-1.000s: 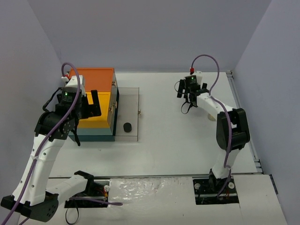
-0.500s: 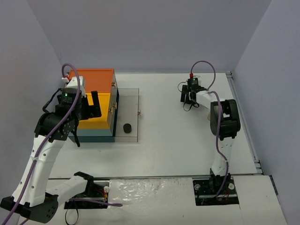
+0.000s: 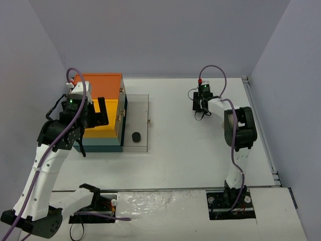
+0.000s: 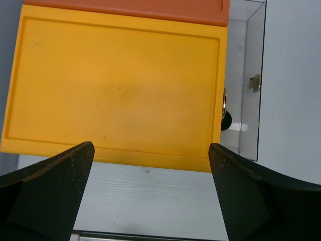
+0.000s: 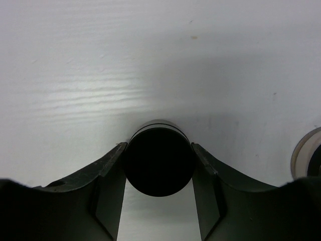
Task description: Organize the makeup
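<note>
Right gripper [image 3: 199, 104] moved farther out and narrowed onto a round black jar [image 5: 159, 161].
Fingers [image 5: 111, 181] part-closed, pressing both sides of jar, which sits between tips on table [image 5: 75, 60]; round face toward wrist, long axis undeterminable; pale-rimmed item [image 5: 306, 153] right, cut off.

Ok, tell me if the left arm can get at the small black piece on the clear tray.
Probably yes. The left tool hangs open above the yellow box, and the black piece lies uncovered on the clear tray beside it. Nothing stands between, though the box wall is close.
</note>
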Action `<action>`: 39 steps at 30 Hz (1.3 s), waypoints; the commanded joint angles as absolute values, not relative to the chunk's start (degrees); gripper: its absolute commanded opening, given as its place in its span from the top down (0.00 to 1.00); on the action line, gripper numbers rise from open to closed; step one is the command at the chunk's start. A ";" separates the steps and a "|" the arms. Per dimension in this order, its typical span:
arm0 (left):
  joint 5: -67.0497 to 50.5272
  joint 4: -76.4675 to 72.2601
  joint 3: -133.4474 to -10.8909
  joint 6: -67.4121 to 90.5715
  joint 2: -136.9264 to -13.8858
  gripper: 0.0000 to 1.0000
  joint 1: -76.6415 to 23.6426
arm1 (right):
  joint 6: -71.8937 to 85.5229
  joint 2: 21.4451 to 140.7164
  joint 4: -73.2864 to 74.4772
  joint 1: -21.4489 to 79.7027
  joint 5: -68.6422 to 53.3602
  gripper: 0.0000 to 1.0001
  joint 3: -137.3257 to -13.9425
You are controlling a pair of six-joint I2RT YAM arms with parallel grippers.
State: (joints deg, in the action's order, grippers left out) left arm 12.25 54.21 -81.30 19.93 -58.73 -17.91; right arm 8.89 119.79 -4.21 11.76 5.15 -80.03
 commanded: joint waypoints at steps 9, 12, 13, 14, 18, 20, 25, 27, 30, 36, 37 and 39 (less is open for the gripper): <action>11.60 52.14 -83.08 19.25 -59.59 0.03 -17.40 | 6.22 107.81 -7.26 38.93 -2.84 1.00 -84.80; 11.60 52.43 -83.32 19.20 -59.37 0.03 -17.40 | 5.82 110.48 -7.97 43.67 -3.19 1.00 -86.70; 11.60 52.55 -83.32 19.08 -59.25 0.03 -17.40 | 5.64 111.68 -8.16 44.88 -3.25 0.99 -87.54; 11.64 52.66 -83.28 19.04 -59.13 0.03 -17.40 | 5.31 112.88 -8.31 45.77 -3.15 0.99 -88.29; 11.79 53.46 -83.20 18.88 -58.64 0.03 -17.32 | 4.08 117.22 -8.76 47.72 -2.67 0.98 -90.81; 11.94 53.65 -82.98 18.81 -58.13 0.03 -17.31 | 3.41 119.32 -9.12 47.76 -2.74 0.97 -91.66; 12.37 54.17 -82.86 18.65 -57.41 0.03 -17.23 | 2.08 122.99 -9.32 47.81 -2.56 0.90 -93.93; 12.25 54.37 -83.02 18.68 -57.43 0.03 -17.23 | 2.11 124.34 -9.28 47.76 -2.96 0.84 -94.65; 12.05 54.49 -83.31 18.72 -57.31 0.03 -17.14 | 2.11 124.79 -9.23 48.14 -2.91 0.69 -94.83; 11.94 54.58 -82.70 19.35 -56.94 0.03 -17.14 | 2.11 123.38 -9.24 48.69 -1.91 0.50 -93.32; 11.86 54.57 -82.60 19.51 -56.86 0.03 -17.14 | 2.10 123.18 -9.31 48.69 -1.66 0.48 -93.15; 11.78 54.27 -82.26 19.60 -56.60 0.03 -17.14 | 2.02 122.30 -9.23 48.69 -1.36 0.39 -92.86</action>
State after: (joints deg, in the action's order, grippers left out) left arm 11.84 55.52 -81.30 19.58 -57.73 -17.54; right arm 2.64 125.49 -7.82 48.51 -3.56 -92.40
